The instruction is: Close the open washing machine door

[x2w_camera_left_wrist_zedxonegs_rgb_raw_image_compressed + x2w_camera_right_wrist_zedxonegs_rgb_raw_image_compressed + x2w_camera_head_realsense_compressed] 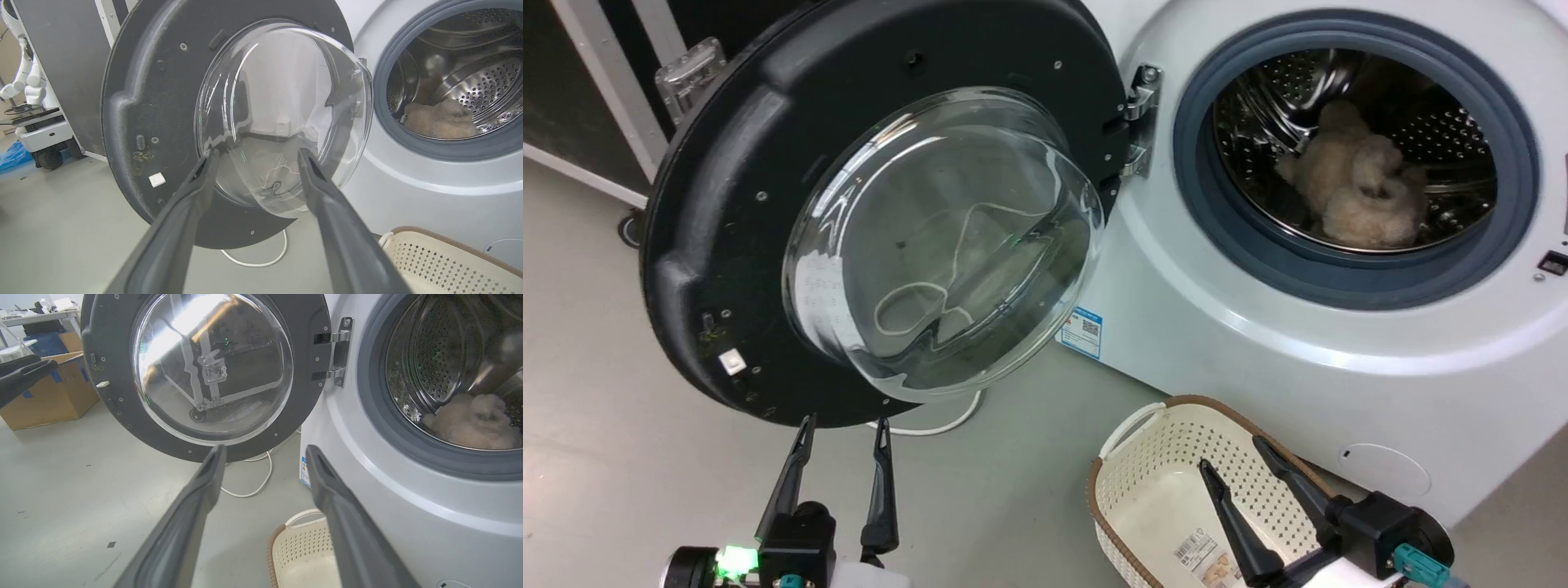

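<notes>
The washing machine door is a big round black disc with a bulging clear glass bowl, swung wide open to the left of the white machine on a metal hinge. It also fills the left wrist view and shows in the right wrist view. My left gripper is open just below the door's lower rim, fingertips pointing at the glass. My right gripper is open and empty above the basket, lower right.
The grey-ringed steel drum opening holds a beige fluffy item. A cream perforated basket with a brown rim stands on the floor before the machine. A white cable lies under the door. A cardboard box sits far left.
</notes>
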{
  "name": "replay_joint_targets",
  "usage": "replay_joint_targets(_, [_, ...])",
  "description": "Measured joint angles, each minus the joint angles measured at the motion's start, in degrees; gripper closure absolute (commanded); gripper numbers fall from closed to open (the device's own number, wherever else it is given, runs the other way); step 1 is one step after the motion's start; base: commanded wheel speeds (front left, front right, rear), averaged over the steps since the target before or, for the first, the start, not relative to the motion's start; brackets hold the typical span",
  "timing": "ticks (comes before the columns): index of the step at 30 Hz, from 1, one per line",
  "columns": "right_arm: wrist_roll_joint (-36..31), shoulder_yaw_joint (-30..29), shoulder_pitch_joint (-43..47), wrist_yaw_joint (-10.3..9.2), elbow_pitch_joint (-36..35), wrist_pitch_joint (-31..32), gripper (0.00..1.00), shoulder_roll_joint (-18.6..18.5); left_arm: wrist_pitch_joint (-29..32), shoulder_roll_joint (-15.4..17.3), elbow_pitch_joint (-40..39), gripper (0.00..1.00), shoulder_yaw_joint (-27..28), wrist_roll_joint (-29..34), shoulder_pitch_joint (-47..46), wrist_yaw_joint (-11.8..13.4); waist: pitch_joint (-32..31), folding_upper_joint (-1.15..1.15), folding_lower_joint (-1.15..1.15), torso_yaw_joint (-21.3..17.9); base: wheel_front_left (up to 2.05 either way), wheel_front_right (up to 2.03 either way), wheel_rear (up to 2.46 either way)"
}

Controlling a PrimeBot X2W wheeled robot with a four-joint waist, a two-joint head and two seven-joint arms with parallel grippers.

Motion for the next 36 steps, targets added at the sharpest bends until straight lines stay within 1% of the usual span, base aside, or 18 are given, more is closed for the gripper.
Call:
replay_joint_targets(9, [0.54, 0.88, 0.03, 0.00, 0.42, -1.12, 0.00, -0.27, -1.03, 0.33, 0.09, 0.00, -0.88, -0.35, 0.22, 0.57, -0.08, 0.00, 0.00, 2.09, 0.00, 0.00, 0.00])
replay_joint_targets(10, [0.62, 0.99, 0.03, 0.00, 0.47, -1.15, 0.00, -0.32, -1.07, 0.36, 0.10, 0.15, -0.99, -0.46, 0.23, 0.57, -0.06, 0.00, 0.00, 2.35, 0.00, 0.00, 0.00])
replay_joint_targets(11, [0.67, 1.07, 0.03, 0.00, 0.51, -1.19, 0.00, -0.35, -1.21, 0.36, 0.13, 0.60, -1.13, -0.77, 0.25, 0.56, -0.04, 0.00, 0.00, 2.59, 0.00, 0.00, 0.00])
replay_joint_targets(12, [0.89, 1.14, 0.04, 0.00, 0.53, -1.30, 0.00, -0.40, -1.32, 0.42, 0.21, 1.00, -1.31, -0.91, 0.25, 0.53, -0.01, 0.00, 0.00, 2.85, 0.00, 0.00, 0.00])
replay_joint_targets(16, [1.46, 1.23, 0.10, 0.00, 0.53, -1.80, 0.00, -0.45, -1.83, 0.41, 0.29, 1.00, -1.70, -2.27, 0.27, 0.02, 0.13, 0.00, 0.00, 3.90, 0.00, 0.00, 0.00])
replay_joint_targets(18, [1.52, 1.08, 0.58, 0.00, 0.13, -2.25, 0.00, -0.82, -2.15, -0.29, -4.64, 1.00, -0.07, -4.41, -0.30, -0.53, 0.89, 0.00, 0.00, 4.86, 0.00, 0.00, 0.00])
replay_joint_targets(22, [1.52, 0.26, 1.32, 0.00, -0.51, -2.41, 0.00, -1.92, -2.56, -0.40, -11.41, 1.00, 5.88, -7.43, -3.34, -1.89, 2.31, 0.00, 0.00, 4.84, 0.00, 0.00, 0.00])
replay_joint_targets(25, [1.52, 0.15, 1.31, 0.00, -1.11, -2.63, 0.00, -2.72, -2.57, 0.23, -12.55, 1.00, 11.70, -11.13, -5.84, -3.24, 3.51, 0.00, 0.01, 3.64, 0.00, 0.00, 0.00])
replay_joint_targets(27, [1.53, 0.62, 1.29, 0.00, -1.44, -2.61, 0.00, -3.45, -2.56, 1.55, -12.26, 1.00, 15.91, -14.08, -8.19, -3.75, 4.33, 0.00, 0.01, 2.62, 0.00, 0.00, 0.00])
replay_joint_targets(29, [2.46, 0.25, 1.24, 0.00, -1.72, -2.61, 0.00, -3.77, -1.45, 2.86, -10.96, 1.00, 19.58, -18.91, -11.43, -4.64, 5.32, 0.00, 0.00, 1.66, 0.00, 0.00, 0.00])
replay_joint_targets(32, [4.32, -0.68, 1.14, 0.00, -2.04, -2.61, 0.00, -4.59, 3.39, 5.65, -6.65, 1.00, 24.37, -26.74, -18.17, -6.14, 6.90, 0.00, 0.01, 0.36, 0.00, 0.00, 0.00])
replay_joint_targets(36, [5.03, -0.20, 0.21, -0.01, -2.40, -2.61, 0.00, -6.49, 9.15, 10.78, 1.75, 1.00, 31.94, -34.99, -25.73, -6.17, 8.52, 0.00, 0.01, -1.99, 0.00, 0.00, 0.00])
